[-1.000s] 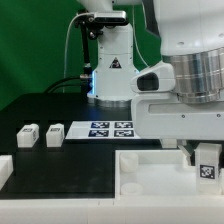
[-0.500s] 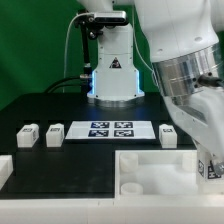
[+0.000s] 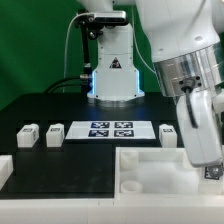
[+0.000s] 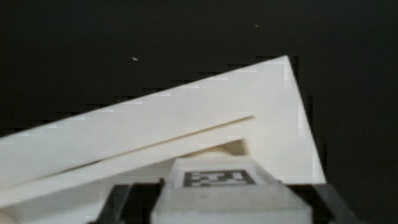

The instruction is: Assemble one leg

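Note:
My gripper (image 3: 210,165) is at the exterior view's lower right, over the right end of the large white tray (image 3: 150,165). It is shut on a leg (image 3: 212,172), a small white block with a black-and-white marker. In the wrist view the held leg (image 4: 217,180) sits between my dark fingers (image 4: 121,205), with the gripper (image 4: 222,208) above a corner of the tray (image 4: 178,115). Three more legs lie on the black table: two at the left (image 3: 27,134) (image 3: 54,133) and one at the right (image 3: 170,135).
The marker board (image 3: 112,129) lies at the middle of the table. The robot base (image 3: 112,70) stands behind it. Another white part (image 3: 5,170) shows at the lower left edge. The tray has a raised rim and a round hole (image 3: 133,185).
My arm has swung and tilted, carrying the held leg a little way over the tray's right end. The loose leg at the right has come into view.

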Tool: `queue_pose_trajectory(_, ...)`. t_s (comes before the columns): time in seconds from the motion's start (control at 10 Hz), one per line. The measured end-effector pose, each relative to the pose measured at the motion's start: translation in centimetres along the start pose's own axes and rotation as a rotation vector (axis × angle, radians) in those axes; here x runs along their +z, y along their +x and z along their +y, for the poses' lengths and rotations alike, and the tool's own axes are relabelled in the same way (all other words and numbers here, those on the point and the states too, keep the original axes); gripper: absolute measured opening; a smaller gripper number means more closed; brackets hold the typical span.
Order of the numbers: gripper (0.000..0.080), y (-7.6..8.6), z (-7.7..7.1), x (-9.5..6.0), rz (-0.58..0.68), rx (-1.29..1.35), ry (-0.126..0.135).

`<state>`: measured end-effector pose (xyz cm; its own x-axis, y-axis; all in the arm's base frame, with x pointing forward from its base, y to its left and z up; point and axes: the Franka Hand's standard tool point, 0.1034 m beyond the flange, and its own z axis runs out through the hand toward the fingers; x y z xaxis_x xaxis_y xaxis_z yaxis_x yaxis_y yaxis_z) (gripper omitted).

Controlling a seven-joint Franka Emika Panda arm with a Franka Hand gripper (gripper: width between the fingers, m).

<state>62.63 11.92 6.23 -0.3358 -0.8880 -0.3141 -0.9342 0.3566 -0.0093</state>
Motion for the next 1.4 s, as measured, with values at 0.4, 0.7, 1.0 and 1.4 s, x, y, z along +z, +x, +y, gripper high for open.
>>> queue_pose_trajectory(0.4,0.0625,-0.1,0.1,0.1,0.0,-0.014,-0.002)
queue_pose_trajectory(0.7,0.0648,-0.3,1.1,-1.1,-0.005,-0.117,-0.024)
queue_pose_trajectory(1.0,0.0649,-1.2,1.5,-3.0,-0.016,-0.146,-0.019)
queue_pose_trajectory(1.4,0.0649,-1.1,1.6,-2.8,-0.015,-0.146,-0.022)
